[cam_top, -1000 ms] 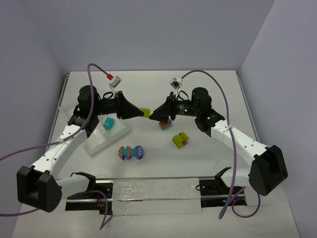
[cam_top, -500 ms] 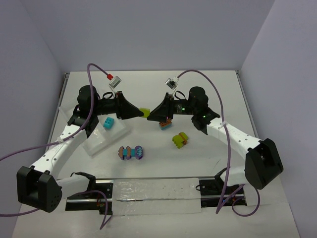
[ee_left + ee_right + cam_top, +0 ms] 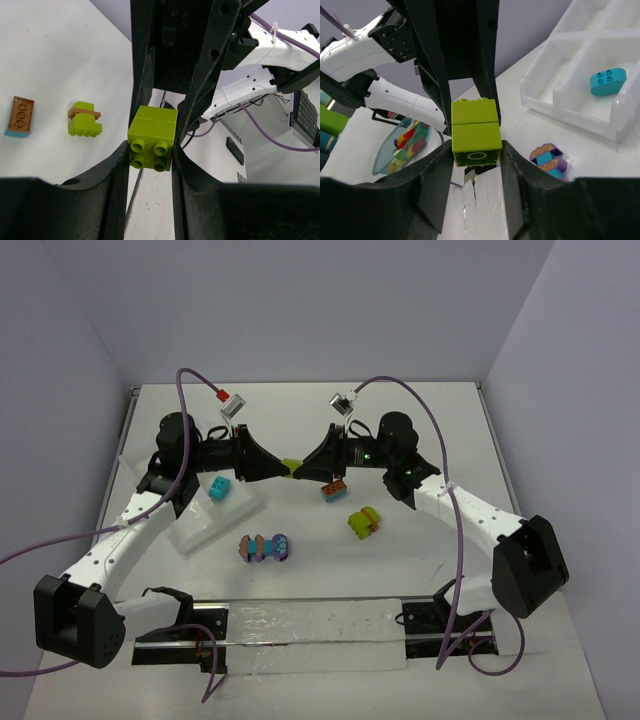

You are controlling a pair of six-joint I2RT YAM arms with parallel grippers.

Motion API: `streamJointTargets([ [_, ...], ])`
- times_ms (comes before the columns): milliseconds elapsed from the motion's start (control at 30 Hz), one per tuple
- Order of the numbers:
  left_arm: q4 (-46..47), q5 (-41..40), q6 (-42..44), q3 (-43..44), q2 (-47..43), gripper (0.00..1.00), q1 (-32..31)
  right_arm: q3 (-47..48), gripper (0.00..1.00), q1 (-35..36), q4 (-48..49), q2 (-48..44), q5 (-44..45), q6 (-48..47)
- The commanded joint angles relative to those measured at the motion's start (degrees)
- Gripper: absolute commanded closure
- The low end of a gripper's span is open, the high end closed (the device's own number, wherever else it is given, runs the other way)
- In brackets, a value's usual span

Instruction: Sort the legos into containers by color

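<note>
Two lime green legos (image 3: 291, 466) snapped together hang above the table's middle, gripped from one end. My left gripper (image 3: 283, 468) is shut on the studded end (image 3: 152, 137). My right gripper (image 3: 303, 469) has come in from the other side and is closing on the hollow end (image 3: 476, 131). On the table lie an orange-brown brick on a turquoise one (image 3: 335, 489), a lime-and-orange-brown cluster (image 3: 364, 522) and a purple, turquoise and orange-brown cluster (image 3: 264, 547). The white tray of containers (image 3: 200, 525) at the left holds a turquoise brick (image 3: 218, 489).
A clear plastic strip (image 3: 320, 635) runs along the near edge between the arm bases. Purple cables arc over both arms. In the right wrist view a bowl of mixed bricks (image 3: 400, 147) sits beyond the table. Walls close in the back and sides.
My right gripper has slid left to meet the left one and is closing on the lime green bricks' free end. That uncovered the orange-brown and turquoise brick. The left arm has not moved.
</note>
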Motion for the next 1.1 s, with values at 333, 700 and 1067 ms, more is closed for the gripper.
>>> streamJointTargets([
  [333,0.2,1.2,2.4,1.1,-1.3,1.00,0.1,-2.0,1.00,0.6,2.1,-2.4,1.7,-2.6],
  [700,-4.5,-2.9,5.1,2.7,-2.4,1.00,0.9,-14.5,1.00,-3.6,1.2,-6.7,3.6,-3.6],
  [1067,-36.6,-63.0,2.3,10.0,5.0,1.00,2.1,-7.9,1.00,-3.6,-28.0,-15.6,34.6,-11.7],
])
